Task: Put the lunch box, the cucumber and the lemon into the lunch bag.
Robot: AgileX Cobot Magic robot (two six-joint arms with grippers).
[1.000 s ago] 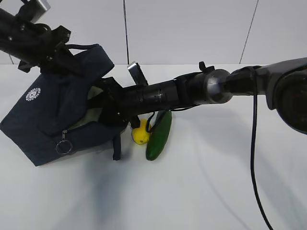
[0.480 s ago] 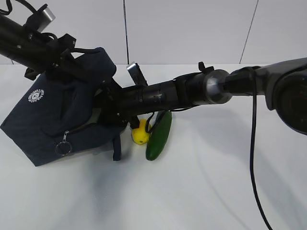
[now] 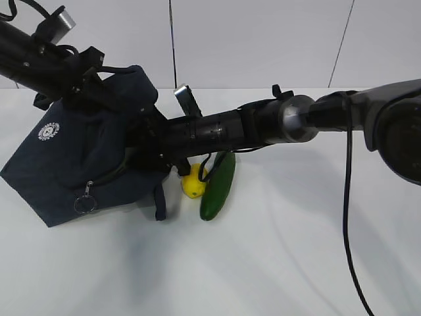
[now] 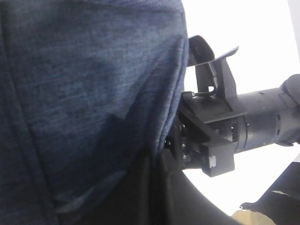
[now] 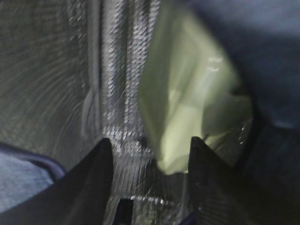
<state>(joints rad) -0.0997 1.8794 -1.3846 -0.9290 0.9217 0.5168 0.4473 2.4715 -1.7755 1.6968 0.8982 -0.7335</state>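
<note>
Lunch bag sits tipped on the white table, its dark navy fabric slumped, the white round emblem facing outward and the metal ring pull hanging low on its front. The bag's mouth faces the right arm, which reaches deep into it, so the right gripper is out of sight from the exterior view. From the right wrist camera its two dark fingers stand apart; silvery lining fills the space ahead of them, and the lunch box, a blurred pale green shape, reaches out beyond the fingers, close to the far one, but I cannot tell whether it touches or is held. Room inside is tight, with lining on one side and dark fabric on the other. The left gripper is up at the bag's top edge by the loop handle; its own camera shows navy cloth pressed close on one side and the right arm's dark wrist on the other, so I cannot tell how its fingers stand. Outside, just beneath the right arm and near the bag's opening, the lemon lies bright yellow on the table, touching the dark green cucumber beside it. The table past the cucumber lies bare.
</note>
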